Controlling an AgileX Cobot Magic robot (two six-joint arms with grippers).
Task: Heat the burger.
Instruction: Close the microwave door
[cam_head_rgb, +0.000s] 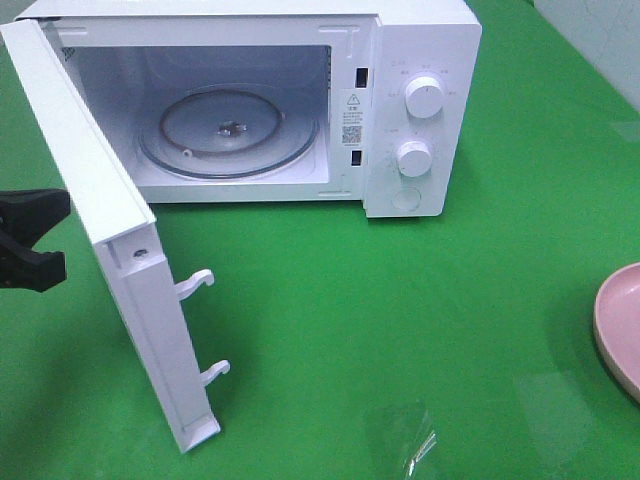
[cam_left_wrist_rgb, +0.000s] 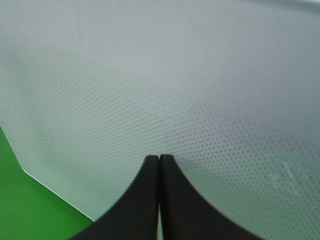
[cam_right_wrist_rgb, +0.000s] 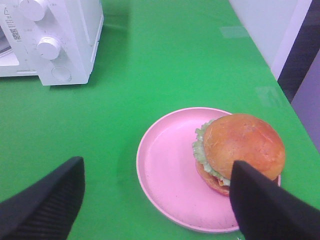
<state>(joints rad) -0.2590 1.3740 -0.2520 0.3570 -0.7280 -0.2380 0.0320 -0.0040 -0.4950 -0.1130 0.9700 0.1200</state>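
Burger was out of my high view; I saw the microwave with its door swung open, left gripper just beside it. Left wrist: jaws were pressed together against that door. Right wrist: the burger sat on a pink plate just ahead of my right gripper, whose fingers were spread wide.

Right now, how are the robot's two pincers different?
The left pincer is shut, its black fingers pressed together, while the right pincer is open wide. The left pincer sits close against the dotted microwave door; the right pincer hangs above the pink plate with the burger. Both are black, and neither holds anything.
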